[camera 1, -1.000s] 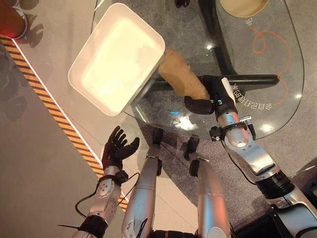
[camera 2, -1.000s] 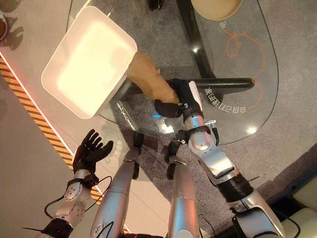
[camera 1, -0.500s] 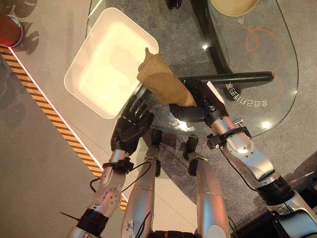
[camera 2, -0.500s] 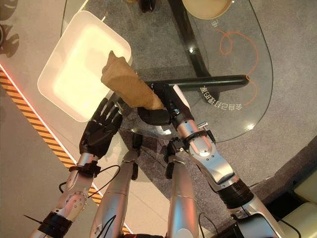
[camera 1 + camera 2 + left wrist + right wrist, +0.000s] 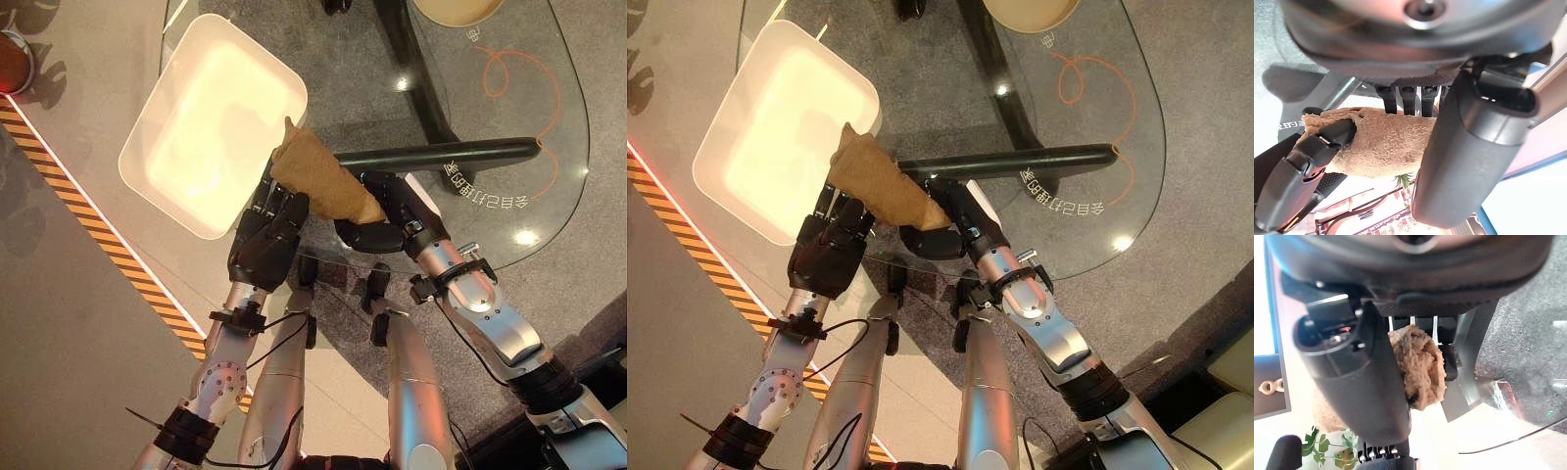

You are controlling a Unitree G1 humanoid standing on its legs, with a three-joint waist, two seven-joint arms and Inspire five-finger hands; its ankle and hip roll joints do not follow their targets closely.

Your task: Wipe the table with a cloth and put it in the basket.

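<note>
Two hands meet over the glass table beside the white basket. Soft, light, floppy, the tan cloth sits pinched in the right hand; the left hand, fingers straight, touches its free end, the best place to grasp.

My left hand has come up from out to the side to the near left edge of the table, its fingers now touching the cloth. My right hand has drawn that cloth nearer and leftward.
</note>
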